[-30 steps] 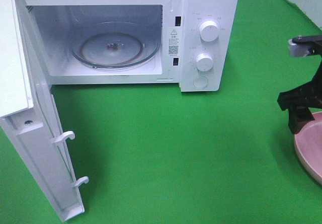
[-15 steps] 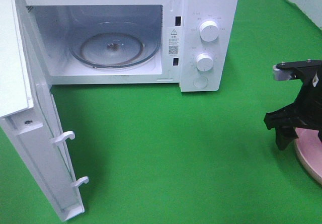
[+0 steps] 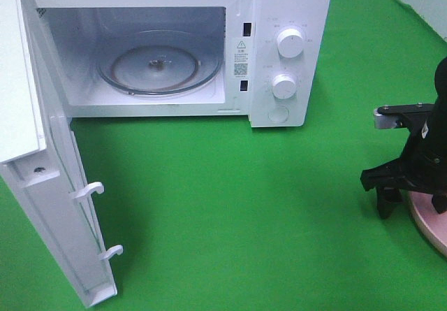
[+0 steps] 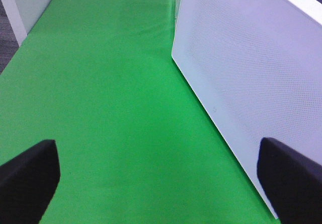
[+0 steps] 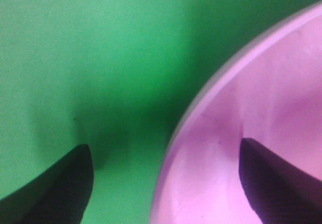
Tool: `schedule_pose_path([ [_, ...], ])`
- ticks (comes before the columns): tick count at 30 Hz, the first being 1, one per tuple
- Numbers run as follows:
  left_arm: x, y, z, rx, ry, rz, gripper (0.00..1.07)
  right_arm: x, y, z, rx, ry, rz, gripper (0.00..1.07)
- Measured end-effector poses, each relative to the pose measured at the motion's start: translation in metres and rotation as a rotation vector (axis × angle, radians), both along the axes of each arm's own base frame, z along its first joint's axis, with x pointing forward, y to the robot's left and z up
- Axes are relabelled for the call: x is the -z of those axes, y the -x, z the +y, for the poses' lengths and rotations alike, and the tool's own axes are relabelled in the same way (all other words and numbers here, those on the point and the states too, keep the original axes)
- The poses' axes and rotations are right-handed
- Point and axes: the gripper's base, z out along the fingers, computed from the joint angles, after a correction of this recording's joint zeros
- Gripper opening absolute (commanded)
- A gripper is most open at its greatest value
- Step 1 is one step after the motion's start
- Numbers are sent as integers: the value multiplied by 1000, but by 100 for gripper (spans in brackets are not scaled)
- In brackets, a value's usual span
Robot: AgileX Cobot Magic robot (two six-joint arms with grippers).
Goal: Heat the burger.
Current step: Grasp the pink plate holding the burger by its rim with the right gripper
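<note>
The burger shows in no view; it may sit farther in on the pink plate [image 5: 271, 98], beyond the right tool [image 3: 412, 203], but I cannot tell. I judge it light and soft, with layers apt to slide or squash, so the stiff, smooth plate rim is the better hold, kept level. The right tool stands open and empty, one finger outside the rim over the green desk [image 3: 230, 199], the other inside it. The left tool [image 4: 161, 178] gapes wide, empty, beside the microwave door [image 4: 251, 68]. Since a second ago the right tool has dropped lower and shifted to straddle the rim.
</note>
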Motion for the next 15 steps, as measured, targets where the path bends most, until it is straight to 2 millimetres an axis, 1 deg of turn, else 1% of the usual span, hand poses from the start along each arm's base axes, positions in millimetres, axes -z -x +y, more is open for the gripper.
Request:
schedule_pose_path([
  [4,0,0,0,0,0,0,100,7,-3,-4,-3,6,0,76],
  [9,0,0,0,0,0,0,100,9,-4,-4,-2,7,7,76],
  [10,0,0,0,0,0,0,100,9,-4,-4,-2,7,7,75],
  [11,0,0,0,0,0,0,100,9,-4,-4,-2,7,7,70],
  [12,0,0,0,0,0,0,100,9,-4,-4,-2,7,7,70],
  [13,0,0,0,0,0,0,100,9,-4,-4,2,5,9,65],
  [14,0,0,0,0,0,0,100,9,-4,-4,2,5,9,65],
  [15,0,0,0,0,0,0,100,9,-4,-4,3,4,9,60],
])
